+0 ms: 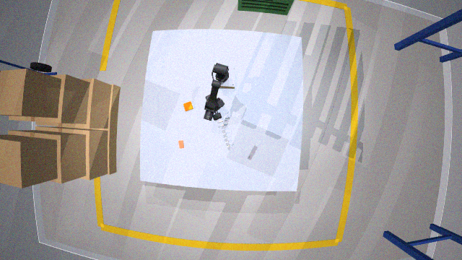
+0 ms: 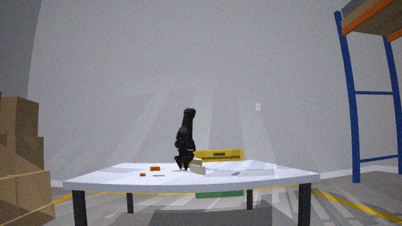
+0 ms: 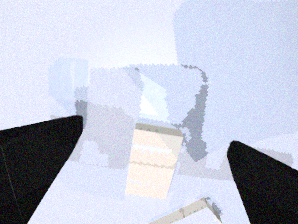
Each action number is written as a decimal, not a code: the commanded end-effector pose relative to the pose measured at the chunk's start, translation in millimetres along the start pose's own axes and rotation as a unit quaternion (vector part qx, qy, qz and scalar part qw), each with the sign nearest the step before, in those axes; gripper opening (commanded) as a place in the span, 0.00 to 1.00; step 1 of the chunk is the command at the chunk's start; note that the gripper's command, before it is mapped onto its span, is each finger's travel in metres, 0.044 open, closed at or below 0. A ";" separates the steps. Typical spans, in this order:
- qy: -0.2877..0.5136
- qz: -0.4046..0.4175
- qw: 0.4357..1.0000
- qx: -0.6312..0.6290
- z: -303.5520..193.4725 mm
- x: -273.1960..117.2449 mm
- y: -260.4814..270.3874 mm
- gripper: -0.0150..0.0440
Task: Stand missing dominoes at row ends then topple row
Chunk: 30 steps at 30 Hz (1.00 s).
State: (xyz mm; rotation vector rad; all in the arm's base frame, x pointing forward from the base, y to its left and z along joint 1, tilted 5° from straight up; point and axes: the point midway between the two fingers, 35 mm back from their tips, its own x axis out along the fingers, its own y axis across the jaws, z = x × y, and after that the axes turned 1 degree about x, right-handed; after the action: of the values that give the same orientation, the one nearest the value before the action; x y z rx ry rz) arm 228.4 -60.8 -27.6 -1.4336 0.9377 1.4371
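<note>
The row of pale standing dominoes (image 1: 226,135) (image 2: 198,169) runs close beside my gripper (image 1: 213,117) (image 2: 183,169) (image 3: 156,132). The gripper is open, pointing down low over the table. In the wrist view a cream domino (image 3: 154,162) lies flat between and below the spread fingertips, touching neither. Part of another pale piece (image 3: 192,207) shows at the bottom edge of that view; whether it stands or lies I cannot tell. A flat pale domino (image 2: 159,175) lies left of the row in the exterior view; glare hides it in the top view.
An orange block (image 1: 188,106) (image 2: 154,168) and a smaller reddish block (image 1: 181,144) (image 2: 142,174) lie left of the row. A grey flat bar (image 1: 253,152) (image 2: 235,173) lies to its right. A tan strip (image 1: 228,87) is beside the arm. Shadows cross the white table (image 1: 173,166) (image 2: 125,185).
</note>
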 end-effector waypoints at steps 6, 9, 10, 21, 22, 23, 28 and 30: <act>0.001 0.001 1.000 0.002 -0.1 1.2 0.5 0.64; 0.001 0.001 1.000 0.002 -0.1 1.2 0.5 0.51; 0.001 0.001 1.000 0.002 -0.1 1.2 0.5 0.47; 0.001 0.001 1.000 0.002 -0.1 -0.6 0.5 0.44; 0.001 0.001 1.000 0.002 0.0 -6.1 0.5 0.44; 0.001 0.001 1.000 0.002 0.0 -15.4 0.4 0.44; 0.001 0.001 1.000 0.002 0.5 -76.3 0.1 0.44; 0.001 0.001 1.000 0.002 0.7 -101.9 0.0 0.44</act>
State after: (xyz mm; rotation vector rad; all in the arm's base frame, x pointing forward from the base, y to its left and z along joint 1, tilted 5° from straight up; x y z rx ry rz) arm 225.2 -62.8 22.1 -1.4166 0.9467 1.4488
